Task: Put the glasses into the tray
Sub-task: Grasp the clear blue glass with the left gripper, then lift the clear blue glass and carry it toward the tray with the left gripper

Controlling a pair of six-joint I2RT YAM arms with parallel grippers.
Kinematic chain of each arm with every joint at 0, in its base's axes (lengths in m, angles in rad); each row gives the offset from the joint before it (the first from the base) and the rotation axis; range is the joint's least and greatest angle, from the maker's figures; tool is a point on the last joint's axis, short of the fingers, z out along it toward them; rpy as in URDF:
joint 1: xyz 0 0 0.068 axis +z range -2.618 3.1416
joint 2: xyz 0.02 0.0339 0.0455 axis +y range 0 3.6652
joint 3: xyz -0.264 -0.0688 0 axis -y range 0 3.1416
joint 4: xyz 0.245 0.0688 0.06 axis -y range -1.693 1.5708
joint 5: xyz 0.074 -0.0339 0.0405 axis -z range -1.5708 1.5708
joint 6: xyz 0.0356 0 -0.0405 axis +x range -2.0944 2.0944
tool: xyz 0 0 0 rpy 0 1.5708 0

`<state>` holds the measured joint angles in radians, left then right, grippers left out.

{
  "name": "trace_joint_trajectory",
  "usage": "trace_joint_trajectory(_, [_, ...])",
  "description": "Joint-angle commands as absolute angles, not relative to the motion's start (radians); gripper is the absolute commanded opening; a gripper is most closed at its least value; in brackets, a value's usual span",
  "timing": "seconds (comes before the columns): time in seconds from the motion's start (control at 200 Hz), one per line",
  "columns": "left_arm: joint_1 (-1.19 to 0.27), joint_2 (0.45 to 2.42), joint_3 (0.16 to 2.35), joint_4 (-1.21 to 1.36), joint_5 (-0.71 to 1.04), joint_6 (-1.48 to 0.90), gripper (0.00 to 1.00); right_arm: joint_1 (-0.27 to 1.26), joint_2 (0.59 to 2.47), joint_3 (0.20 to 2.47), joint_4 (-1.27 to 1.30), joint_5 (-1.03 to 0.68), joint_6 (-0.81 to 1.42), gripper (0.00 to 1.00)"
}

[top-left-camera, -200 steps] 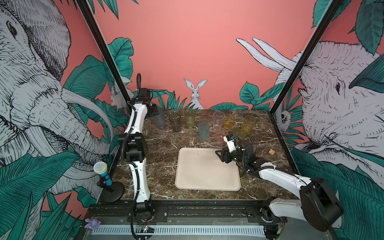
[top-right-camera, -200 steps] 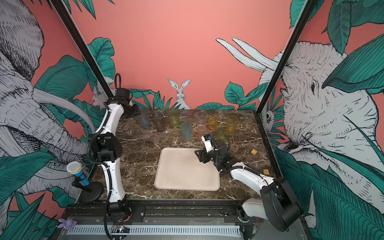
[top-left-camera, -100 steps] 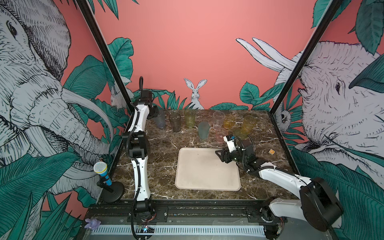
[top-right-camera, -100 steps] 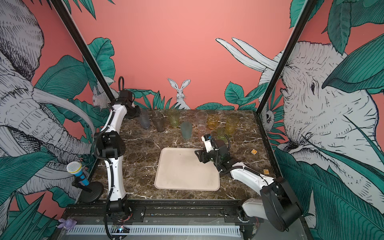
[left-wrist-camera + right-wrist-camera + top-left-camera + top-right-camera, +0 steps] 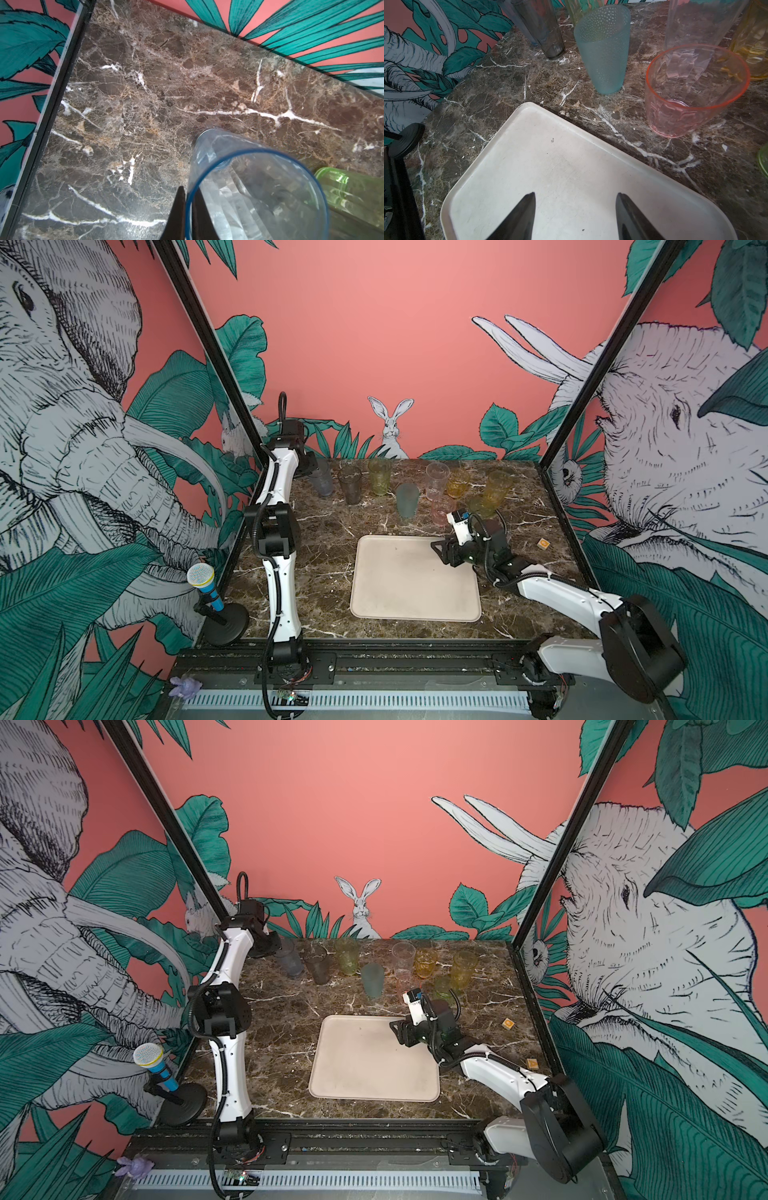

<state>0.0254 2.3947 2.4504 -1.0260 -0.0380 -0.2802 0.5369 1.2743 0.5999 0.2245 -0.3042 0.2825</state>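
In both top views the left gripper [image 5: 315, 469] sits at the upper left corner of the table [image 5: 324, 531], against the grey glass [image 5: 323, 486], but the arm hides how its jaws stand. The left wrist view settles it: the gripper [image 5: 188, 216] is closed on that glass [image 5: 249, 187], pinching its blue-tinted rim at the lower middle of the frame, one finger [image 5: 178, 212] outside the wall and one inside. A green glass [image 5: 353, 193] shows at the lower right. Whether the grey glass's base is off the table I cannot tell

The right gripper [image 5: 439, 548] hangs over the upper right corner of the tray [image 5: 395, 593]. Only the right wrist view shows it [image 5: 576, 194] open wide, holding nothing, above the cream tray floor [image 5: 550, 166]. That view also reveals the dotted skin of the teal glass [image 5: 602, 52] and the short pink glass [image 5: 691, 93], both on the table just beyond the tray's rim

Seen from above, every glass stands along the back of the table, outside the tray

The table is brown marble with white veins. Coral walls carry painted elephants, a rabbit [image 5: 390, 427] and teal leaves, with black frame posts. A toy microphone [image 5: 201, 578] stands at lower left. A small orange block [image 5: 543, 544] lies near the table's right edge, and a top view shows a second block [image 5: 532, 1063] beside the right arm
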Motion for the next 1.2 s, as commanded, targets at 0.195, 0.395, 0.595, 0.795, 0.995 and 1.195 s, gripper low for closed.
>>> trace_joint_trajectory(0.195, [0.028,2.092,2.294,-1.161,-0.034,-0.230,0.03,0.546,1.264,0.627,0.236,-0.312,0.279,0.63])
trace_joint_trajectory(0.395, [0.013,1.915,2.177,-1.245,-0.070,-0.209,0.01,0.547,1.258,0.626,0.232,-0.308,0.279,0.63])
trace_joint_trajectory(0.595, [-0.067,1.711,1.992,-1.231,-0.118,-0.221,0.00,0.546,1.250,0.624,0.228,-0.298,0.279,0.63])
trace_joint_trajectory(0.795, [-0.168,1.574,1.901,-1.258,-0.141,-0.253,0.00,0.546,1.251,0.623,0.222,-0.287,0.276,0.63])
trace_joint_trajectory(0.995, [-0.244,1.435,1.774,-1.259,-0.140,-0.305,0.00,0.546,1.263,0.624,0.206,-0.235,0.272,0.64])
trace_joint_trajectory(1.195, [-0.353,1.355,1.692,-1.266,-0.189,-0.357,0.00,0.547,1.263,0.622,0.210,-0.220,0.275,0.64])
